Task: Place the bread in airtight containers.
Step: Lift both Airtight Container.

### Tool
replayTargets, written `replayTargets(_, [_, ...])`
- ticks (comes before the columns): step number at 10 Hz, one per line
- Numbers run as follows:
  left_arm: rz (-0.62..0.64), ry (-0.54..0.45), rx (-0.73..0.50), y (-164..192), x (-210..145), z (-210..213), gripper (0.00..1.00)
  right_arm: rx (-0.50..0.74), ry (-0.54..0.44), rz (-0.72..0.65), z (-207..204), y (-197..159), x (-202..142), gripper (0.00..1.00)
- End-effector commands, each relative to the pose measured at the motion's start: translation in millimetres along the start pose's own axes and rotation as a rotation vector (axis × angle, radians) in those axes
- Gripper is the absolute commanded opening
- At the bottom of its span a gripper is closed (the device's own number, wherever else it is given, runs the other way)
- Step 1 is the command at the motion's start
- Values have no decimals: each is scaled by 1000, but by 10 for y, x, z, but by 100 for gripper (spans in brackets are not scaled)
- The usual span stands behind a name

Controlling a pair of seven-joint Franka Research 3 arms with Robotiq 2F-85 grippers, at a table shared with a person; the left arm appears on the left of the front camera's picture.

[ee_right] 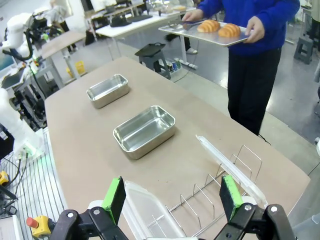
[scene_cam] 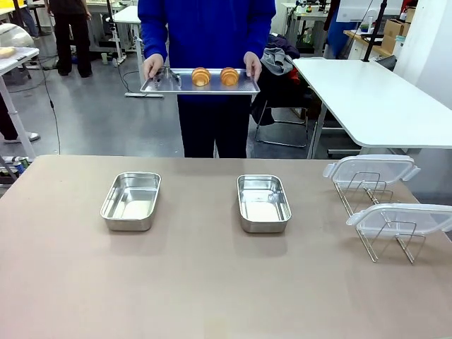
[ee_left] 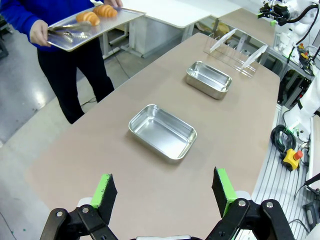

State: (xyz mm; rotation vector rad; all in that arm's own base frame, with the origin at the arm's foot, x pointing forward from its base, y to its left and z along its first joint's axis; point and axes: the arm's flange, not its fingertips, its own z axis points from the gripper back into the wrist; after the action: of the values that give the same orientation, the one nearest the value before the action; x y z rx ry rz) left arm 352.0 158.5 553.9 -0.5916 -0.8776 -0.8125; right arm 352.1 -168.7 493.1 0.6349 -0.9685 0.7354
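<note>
the left gripper (ee_left: 163, 181) hangs over the table (scene_cam: 212, 282) with its green pads spread wide and nothing between them. the right gripper (ee_right: 172, 187) is just as wide and just as empty, above the wire rack (ee_right: 210, 200) that props two clear lids (ee_right: 232, 165) on edge.

the bread is well away from both. a croissant (scene_cam: 201, 76) and a second croissant (scene_cam: 229, 76) lie side by side on a flat steel tray (scene_cam: 180, 86), which a person in a blue top holds level beyond the far edge of the table, one hand (scene_cam: 152, 67) on each short end. thin metal pieces beside the bread look like tongs (ee_left: 70, 33), though the view is too small to be sure.

two open steel tubs sit on the table between the grippers and the tray: the left tub (scene_cam: 131, 201) ahead of the left gripper, the right tub (scene_cam: 263, 203) nearer the rack. both tubs are bare inside, apart from each other and untouched.
</note>
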Motion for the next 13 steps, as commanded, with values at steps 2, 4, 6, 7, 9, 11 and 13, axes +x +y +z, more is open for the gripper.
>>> replayTargets(2, [-18, -9, -8, 5, 3, 23, 100, -1, -25, 26, -14, -36, 26, 100])
replayTargets(4, [-18, -9, -8, 5, 3, 23, 100, -1, -25, 26, -14, -36, 26, 100])
replayTargets(6, [-18, -9, -8, 5, 3, 23, 100, -1, -25, 26, -14, -36, 26, 100])
replayTargets(7, [-18, -9, -8, 5, 3, 23, 100, -1, -25, 26, -14, -36, 26, 100])
replayTargets(9, [-18, -9, -8, 5, 3, 23, 100, -1, -25, 26, -14, -36, 26, 100])
replayTargets(11, [-18, -9, -8, 5, 3, 23, 100, -1, -25, 26, -14, -36, 26, 100])
replayTargets(13, [-18, -9, -8, 5, 3, 23, 100, -1, -25, 26, -14, -36, 26, 100])
